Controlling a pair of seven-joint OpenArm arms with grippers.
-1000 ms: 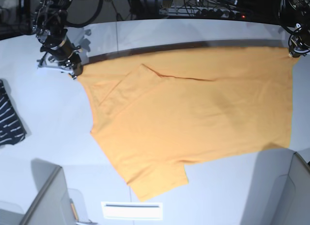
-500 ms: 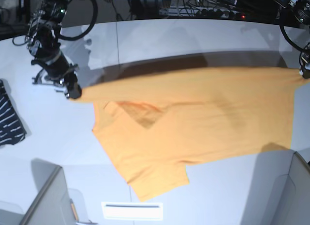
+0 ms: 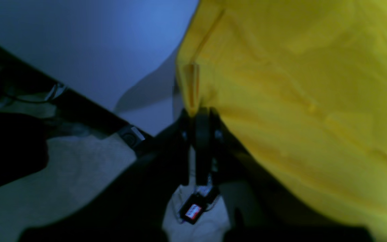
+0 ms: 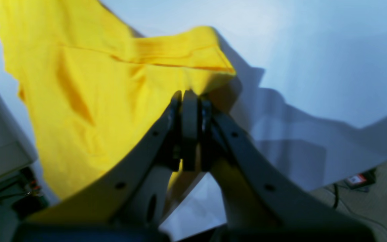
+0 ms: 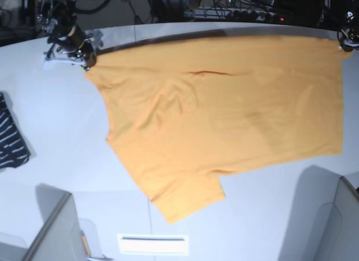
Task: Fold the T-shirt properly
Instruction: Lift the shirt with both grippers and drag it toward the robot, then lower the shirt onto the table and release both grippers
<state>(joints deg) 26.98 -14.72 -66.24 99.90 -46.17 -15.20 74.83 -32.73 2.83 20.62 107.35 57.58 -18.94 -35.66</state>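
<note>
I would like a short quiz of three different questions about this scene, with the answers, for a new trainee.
1. True or false: both claws are closed on the large plain orange-yellow cotton T-shirt.
2. What lies at the base view's left edge? A) a dark striped garment B) a red towel
3. Which claw holds the shirt corner at the base view's upper left?

Key: 1 true; 2 A; 3 the right claw, while the left claw holds the opposite corner.

T-shirt [image 5: 224, 115] spread over the bench [image 5: 56, 143], reaching from the far edge toward the near edge, one sleeve nearest the near edge. Right tool [image 5: 85, 62] at the shirt's far corner on the base view's left; left tool [image 5: 343, 45] at the opposite far corner. Striped garment [image 5: 10, 140] well apart, at the bench's left edge.
</note>
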